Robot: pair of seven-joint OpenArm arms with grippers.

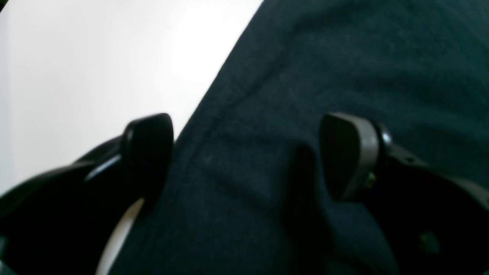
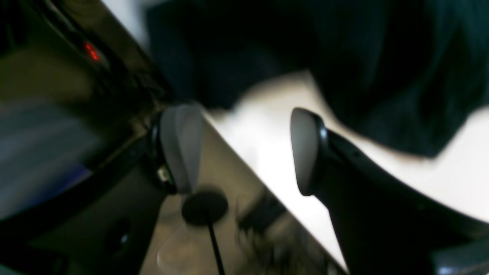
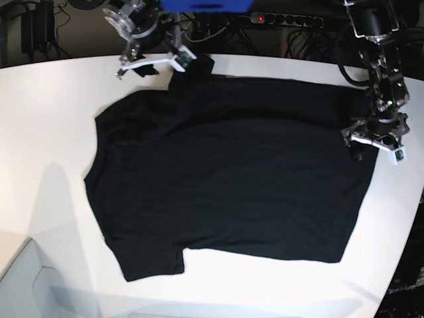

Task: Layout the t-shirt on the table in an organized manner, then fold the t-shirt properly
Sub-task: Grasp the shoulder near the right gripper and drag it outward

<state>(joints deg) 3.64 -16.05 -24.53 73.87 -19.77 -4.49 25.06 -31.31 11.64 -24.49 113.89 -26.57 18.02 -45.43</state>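
Observation:
The black t-shirt lies spread flat on the white table, plain side up. My left gripper is at the shirt's right edge. In the left wrist view this gripper is open wide, with dark cloth and a small raised fold under it and between its fingers. My right gripper hovers at the table's far edge, just left of the shirt's far corner. In the right wrist view it is open with nothing between the pads, and the cloth lies beyond the fingertips.
A power strip with a red light and tangled cables run behind the table's far edge. The table's curved edge passes close to the left arm. A pale box sits at the lower left corner.

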